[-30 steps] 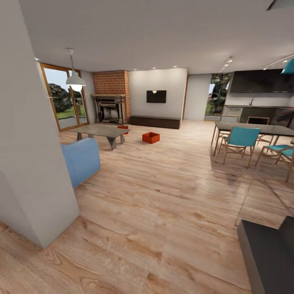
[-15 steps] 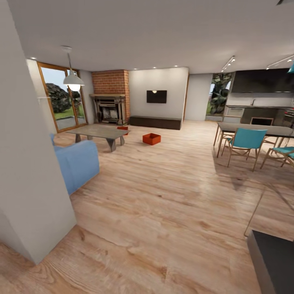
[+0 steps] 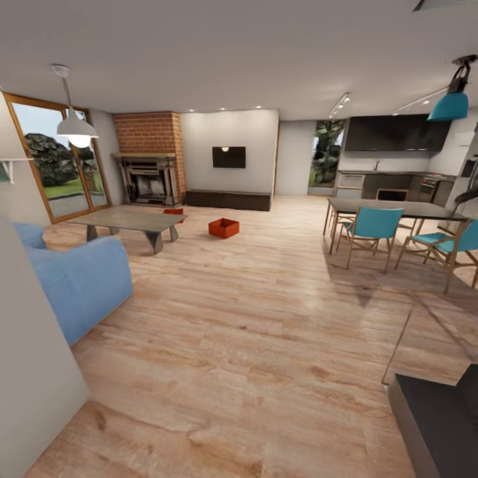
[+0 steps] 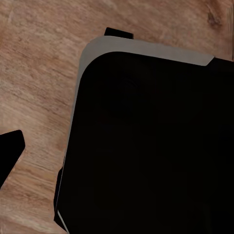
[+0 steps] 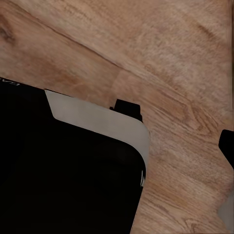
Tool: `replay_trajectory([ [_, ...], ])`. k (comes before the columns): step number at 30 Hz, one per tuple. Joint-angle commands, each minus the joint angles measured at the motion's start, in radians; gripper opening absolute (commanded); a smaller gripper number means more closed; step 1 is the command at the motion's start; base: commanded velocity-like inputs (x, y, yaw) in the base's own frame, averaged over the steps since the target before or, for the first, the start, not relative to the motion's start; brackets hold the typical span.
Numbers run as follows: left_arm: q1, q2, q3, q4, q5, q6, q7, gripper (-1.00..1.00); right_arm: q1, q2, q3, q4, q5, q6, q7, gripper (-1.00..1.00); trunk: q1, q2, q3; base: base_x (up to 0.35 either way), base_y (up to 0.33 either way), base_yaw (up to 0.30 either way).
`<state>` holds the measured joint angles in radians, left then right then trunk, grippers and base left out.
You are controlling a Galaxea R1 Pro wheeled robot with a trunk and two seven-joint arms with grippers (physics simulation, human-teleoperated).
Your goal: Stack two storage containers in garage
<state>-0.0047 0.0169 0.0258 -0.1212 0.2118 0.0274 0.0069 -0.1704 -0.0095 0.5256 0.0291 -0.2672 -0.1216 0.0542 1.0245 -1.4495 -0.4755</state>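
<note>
Head view: approach step in hand. One storage container (image 3: 224, 228) sits on the plank floor (image 3: 252, 332) at 12 o'clock, far off; the second (image 3: 174, 212) is partly hidden behind the coffee table (image 3: 129, 220). Next: drive closer.

Wrist views: dark robot body (image 4: 151, 146) over planks; arm pose and each hand's state cannot be told.

- Ahead of me, far across the plank floor (image 3: 252, 318): one storage container (image 3: 224, 228) on the floor, right of the coffee table (image 3: 126, 220).
- Second container (image 3: 174, 212) behind the table's far right corner, partly hidden.
- Sofa (image 3: 79, 282) near left, before the table.
- Fireplace (image 3: 147, 178) behind the table.
- Dining table (image 3: 392, 209) and chairs (image 3: 370, 229) at right.
</note>
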Motion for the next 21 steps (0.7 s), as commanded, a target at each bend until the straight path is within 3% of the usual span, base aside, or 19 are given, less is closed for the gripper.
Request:
replay_trajectory([
  [1, 0.000, 0.000, 0.002, -0.002, 0.004, 0.005, 0.001, 1.00, -0.001, 0.000, 0.007, 0.003, -0.010, -0.006, 0.006, 1.00, 0.001, 0.000, -0.001, 0.323, 0.077, -0.273],
  [10, 0.000, 0.000, 0.002, -0.002, 0.005, 0.008, 0.001, 1.00, -0.001, 0.000, 0.007, 0.003, -0.010, -0.006, 0.006, 1.00, 0.001, 0.000, -0.001, 0.323, 0.077, -0.256],
  [21, 0.000, 0.000, 0.003, -0.002, 0.005, 0.003, 0.001, 1.00, -0.001, -0.006, 0.010, 0.003, -0.010, -0.006, 0.006, 1.00, 0.001, 0.000, -0.001, 0.323, 0.077, -0.029],
])
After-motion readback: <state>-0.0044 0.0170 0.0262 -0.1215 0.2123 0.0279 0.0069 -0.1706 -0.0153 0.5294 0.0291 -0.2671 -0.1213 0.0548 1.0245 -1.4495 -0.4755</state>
